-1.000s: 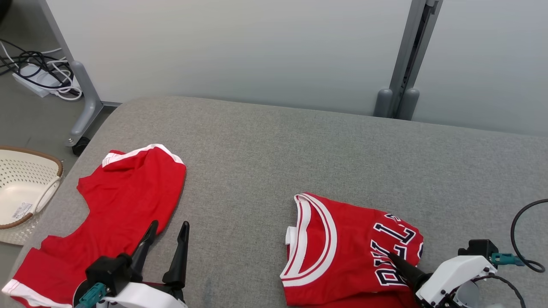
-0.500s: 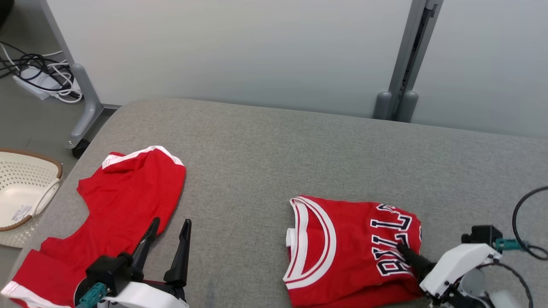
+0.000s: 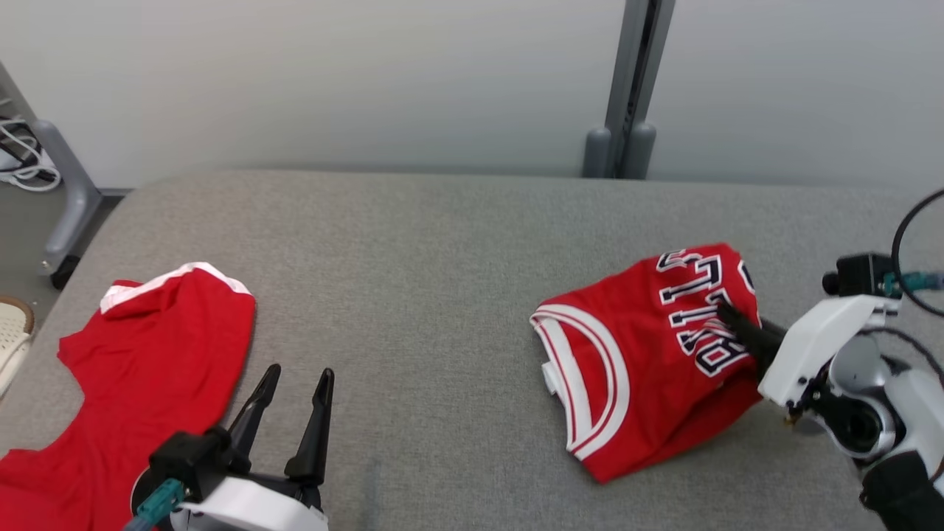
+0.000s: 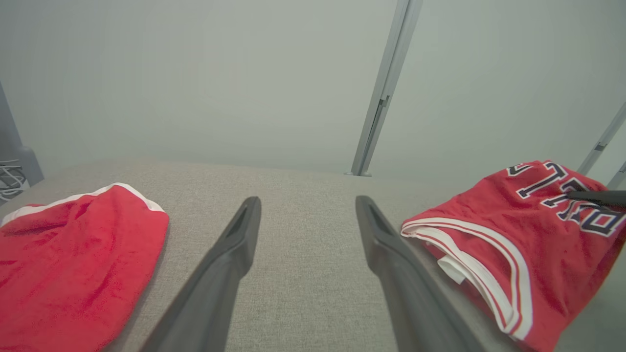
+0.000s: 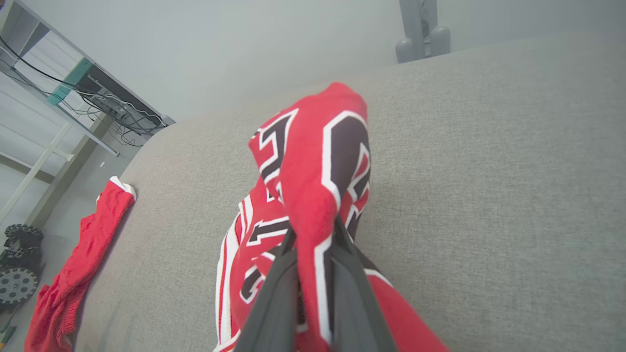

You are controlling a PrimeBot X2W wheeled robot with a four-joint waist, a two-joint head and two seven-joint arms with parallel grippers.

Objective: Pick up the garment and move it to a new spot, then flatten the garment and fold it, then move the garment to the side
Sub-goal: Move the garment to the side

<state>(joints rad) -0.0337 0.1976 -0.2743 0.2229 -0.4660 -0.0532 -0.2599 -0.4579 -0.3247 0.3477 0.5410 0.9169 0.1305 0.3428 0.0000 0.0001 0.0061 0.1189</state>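
The garment is a red jersey with white trim and dark lettering, lying at the right of the grey padded table. My right gripper is shut on its lettered part, which it holds raised in a bunched fold. The right wrist view shows the garment pinched between the right gripper's fingers, with the rest trailing down onto the table. My left gripper stands open over bare table at the lower left. From the left wrist view, the left gripper holds nothing and the garment is to its right.
A second red piece with white trim lies spread at the table's left, close beside my left gripper. A pale basket's rim shows off the left edge. A grey post stands behind the table. Cables hang by my right wrist.
My right gripper closed on the jersey's lettered part and drew it up, back and to the right. The head camera turned right. My left gripper stayed open and moved a little to the right.
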